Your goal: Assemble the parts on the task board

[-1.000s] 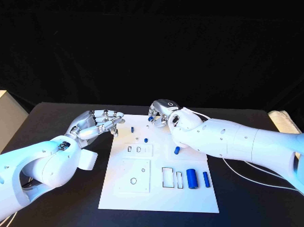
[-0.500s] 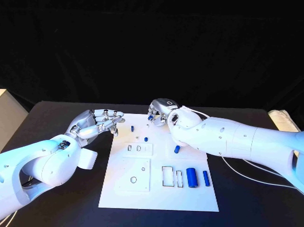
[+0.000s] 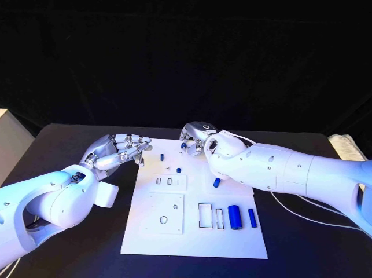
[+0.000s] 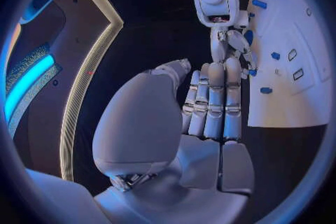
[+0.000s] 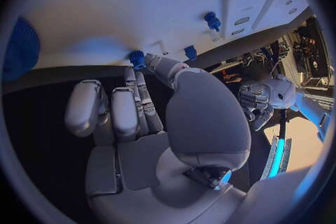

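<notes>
The white task board (image 3: 194, 237) lies in the middle of the black table. My right hand (image 3: 199, 138) is down at the board's far edge and pinches a small blue part (image 3: 183, 145) between its thumb and a fingertip; the same part (image 5: 136, 59) is at the fingertips in the right wrist view. My left hand (image 3: 119, 149) hangs beside the board's far left corner, fingers straight and side by side, holding nothing. Small blue pegs (image 3: 161, 157) (image 3: 178, 171) (image 3: 217, 183) stand or lie on the board. A large blue cylinder (image 3: 234, 217) and a thinner blue piece (image 3: 253, 218) lie near its right edge.
Raised white blocks with slots (image 3: 170, 182) and holes (image 3: 164, 215) sit on the board's left half, and a rectangular slot (image 3: 206, 215) beside the cylinder. A white cable (image 3: 306, 215) runs over the table at right. A pale object (image 3: 346, 147) lies at the table's right edge.
My right hand has edged slightly toward the board's far left, and the small blue part still shows at its fingertips. My left hand has stayed where it was.
</notes>
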You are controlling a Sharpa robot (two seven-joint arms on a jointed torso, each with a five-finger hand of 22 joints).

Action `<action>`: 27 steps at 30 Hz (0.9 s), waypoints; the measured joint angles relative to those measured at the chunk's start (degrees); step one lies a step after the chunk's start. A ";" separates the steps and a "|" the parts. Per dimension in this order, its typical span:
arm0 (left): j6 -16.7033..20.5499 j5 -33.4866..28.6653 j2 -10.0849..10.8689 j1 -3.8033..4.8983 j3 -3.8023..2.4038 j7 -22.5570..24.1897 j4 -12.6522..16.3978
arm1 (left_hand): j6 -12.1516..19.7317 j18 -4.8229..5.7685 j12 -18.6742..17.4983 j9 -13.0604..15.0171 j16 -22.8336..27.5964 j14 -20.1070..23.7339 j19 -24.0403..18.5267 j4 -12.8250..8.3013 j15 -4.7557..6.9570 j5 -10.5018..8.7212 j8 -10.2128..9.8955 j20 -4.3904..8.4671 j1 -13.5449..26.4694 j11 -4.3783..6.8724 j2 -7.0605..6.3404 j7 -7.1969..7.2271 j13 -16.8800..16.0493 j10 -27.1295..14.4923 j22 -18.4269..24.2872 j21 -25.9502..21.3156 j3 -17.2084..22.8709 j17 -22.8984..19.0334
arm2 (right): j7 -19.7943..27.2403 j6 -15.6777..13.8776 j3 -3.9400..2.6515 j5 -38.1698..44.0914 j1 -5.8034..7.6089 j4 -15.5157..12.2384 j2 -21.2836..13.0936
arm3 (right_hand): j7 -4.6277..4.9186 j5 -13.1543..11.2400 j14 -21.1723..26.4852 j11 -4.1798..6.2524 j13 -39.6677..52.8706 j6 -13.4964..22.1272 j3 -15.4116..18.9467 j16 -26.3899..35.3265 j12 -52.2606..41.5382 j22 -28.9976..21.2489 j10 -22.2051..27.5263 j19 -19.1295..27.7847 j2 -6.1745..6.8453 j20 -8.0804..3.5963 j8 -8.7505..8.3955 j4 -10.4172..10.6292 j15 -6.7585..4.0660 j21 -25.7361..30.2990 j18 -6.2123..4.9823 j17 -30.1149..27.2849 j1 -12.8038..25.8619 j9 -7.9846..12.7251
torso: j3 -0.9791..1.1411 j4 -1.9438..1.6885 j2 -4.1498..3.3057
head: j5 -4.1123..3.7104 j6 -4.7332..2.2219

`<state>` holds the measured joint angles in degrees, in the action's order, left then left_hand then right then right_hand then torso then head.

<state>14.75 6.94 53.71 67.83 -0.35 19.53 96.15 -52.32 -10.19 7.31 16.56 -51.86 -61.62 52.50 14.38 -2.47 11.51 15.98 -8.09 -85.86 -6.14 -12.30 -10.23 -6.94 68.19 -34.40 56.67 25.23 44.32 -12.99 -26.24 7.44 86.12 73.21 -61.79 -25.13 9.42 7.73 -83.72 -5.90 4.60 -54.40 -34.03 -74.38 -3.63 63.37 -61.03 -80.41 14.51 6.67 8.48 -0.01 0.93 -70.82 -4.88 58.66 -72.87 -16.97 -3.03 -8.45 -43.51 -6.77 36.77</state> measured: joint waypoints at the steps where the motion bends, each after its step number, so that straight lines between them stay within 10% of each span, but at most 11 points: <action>1: 0.00 0.00 0.01 0.00 0.00 -0.02 -0.01 | 0.00 -0.01 0.00 0.00 0.00 0.00 0.00 0.00 0.00 0.00 0.00 0.00 0.00 0.00 0.00 0.00 0.00 0.00 0.00 0.00 0.00 0.00 | 0.02 -0.06 0.00 0.00 0.00 -0.29 -0.24 | -0.15 0.00 0.00 -0.13 0.00 0.15 0.30 0.18 0.00 -0.11 0.27 0.00 0.06 0.00 -0.13 0.00 0.00 0.09 0.00 -0.10 -0.05 0.02 | 0.01 -0.01 0.00 | 0.00 0.01; 10: -0.04 0.01 0.21 0.00 0.01 -0.14 -0.21 | 0.00 0.00 0.00 -0.01 0.00 0.00 0.00 0.00 0.00 0.00 0.00 0.00 0.00 0.00 0.00 0.00 0.01 0.00 -0.05 0.00 0.00 0.00 | 0.25 -2.10 -0.05 -0.21 0.26 -7.49 -6.98 | -0.39 1.49 -0.05 0.29 0.43 -0.02 1.49 0.17 -0.96 0.12 -1.52 -0.15 -0.33 -0.15 -0.14 0.40 -0.05 0.41 0.00 -0.07 -0.44 -0.10 | 0.11 0.18 0.04 | 0.14 -0.37; 18: -0.22 0.02 0.38 0.00 0.01 -0.18 -0.86 | 0.00 0.00 0.00 -0.01 0.00 0.00 0.00 0.00 0.00 0.00 0.00 0.00 0.00 0.00 0.00 0.00 -0.04 0.00 -0.04 0.02 0.00 0.00 | 0.85 -4.93 -0.25 -3.18 1.79 -15.74 -16.19 | -0.78 1.30 -0.31 1.04 5.00 -2.00 3.71 -4.47 -7.63 8.86 -12.64 -3.16 1.12 -1.90 0.60 1.61 -1.81 -6.19 0.15 7.37 1.02 -0.91 | 0.61 1.10 0.20 | 0.32 -1.33; 21: -0.37 0.02 0.36 0.00 0.01 -0.20 -1.29 | 0.00 0.00 0.00 -0.02 0.00 0.00 0.00 0.00 0.00 0.00 0.00 0.00 0.00 0.00 0.00 0.00 -0.04 0.00 -0.04 0.22 0.00 0.00 | 1.10 -5.08 -0.30 -5.14 2.10 -17.34 -18.52 | -2.00 1.53 -0.30 3.44 26.13 -0.58 10.42 -6.89 -27.38 11.39 -15.69 -3.62 0.92 -2.79 2.20 1.96 -2.60 -9.25 1.39 11.19 0.21 -1.90 | 0.90 1.42 0.26 | 0.30 -1.46; 24: -0.55 0.03 0.24 0.00 0.01 -0.22 -1.57 | 0.00 0.00 0.00 -0.01 0.00 0.00 0.00 0.00 0.00 0.00 0.00 0.00 0.00 0.00 0.00 0.00 -0.04 0.00 -0.04 0.21 0.00 0.00 | 1.14 -4.68 -0.30 -6.94 2.23 -17.70 -19.88 | -1.37 1.72 -0.29 3.31 63.51 1.43 14.95 -11.01 -61.29 11.59 -19.51 -3.65 -0.43 -2.37 4.10 3.87 -2.55 -13.57 2.36 15.78 -1.14 -2.76 | 1.12 1.68 0.34 | 0.09 -1.59; 27: -0.75 0.04 0.15 0.00 0.01 -0.25 -1.72 | 0.00 0.00 0.00 0.04 0.00 0.00 0.00 0.00 0.00 0.00 0.00 0.00 0.00 0.00 0.00 0.00 -0.04 0.00 -0.07 0.21 0.00 0.00 | 1.07 -3.91 -0.31 -8.23 2.28 -17.46 -20.31 | -0.87 1.72 -0.33 2.51 69.92 2.99 17.41 -13.41 -79.13 11.59 -22.70 -3.59 -0.92 -1.75 5.26 5.48 -1.92 -15.95 3.20 16.31 -1.63 -3.06 | 1.33 1.81 0.35 | -0.02 -1.60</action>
<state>14.00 6.97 53.86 67.83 -0.33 19.28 94.43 -52.32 -10.19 7.31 16.60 -51.86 -61.62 52.50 14.38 -2.47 11.51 15.98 -8.09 -85.86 -6.15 -12.30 -10.23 -6.98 68.19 -34.46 56.88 25.23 44.32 -11.93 -30.15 7.13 77.89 75.49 -79.25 -45.45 8.55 9.45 -84.04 -3.38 74.53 -51.41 -16.62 -87.79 -82.76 74.95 -83.73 -84.00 13.60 4.92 13.73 5.47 -1.00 -86.77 -1.67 74.97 -74.50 -20.03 -1.70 -6.64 -43.15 -6.79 35.17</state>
